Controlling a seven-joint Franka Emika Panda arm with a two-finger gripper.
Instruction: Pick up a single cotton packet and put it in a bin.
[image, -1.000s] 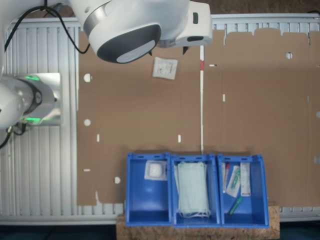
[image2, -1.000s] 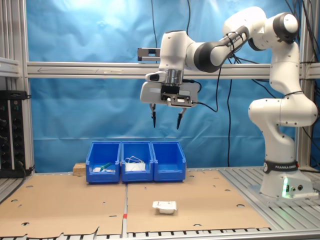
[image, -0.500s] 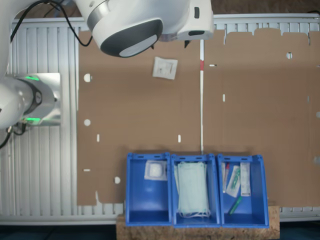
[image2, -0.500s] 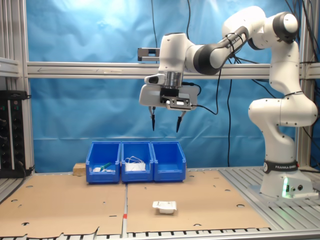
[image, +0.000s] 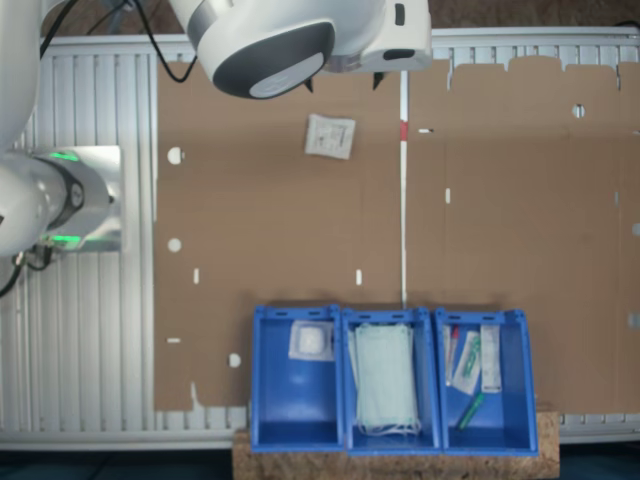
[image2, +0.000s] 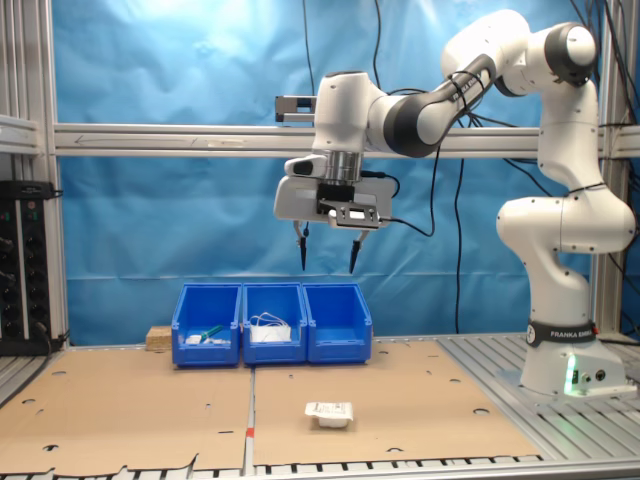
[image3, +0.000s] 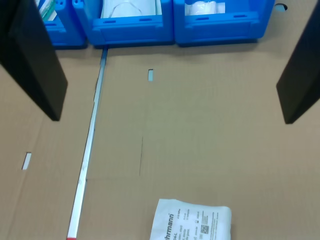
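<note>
Second exterior view has the gripper (image2: 326, 262) spread empty high above the cotton packet (image2: 329, 413) at its six o'clock; approach step, descent needed next.

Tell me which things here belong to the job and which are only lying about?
For the job:
- cotton packet lying on the cardboard
- bin that already has one packet in it
- hand, open, high above the table

Lying about:
- bin of green masks
- bin of slim wrapped items
</note>
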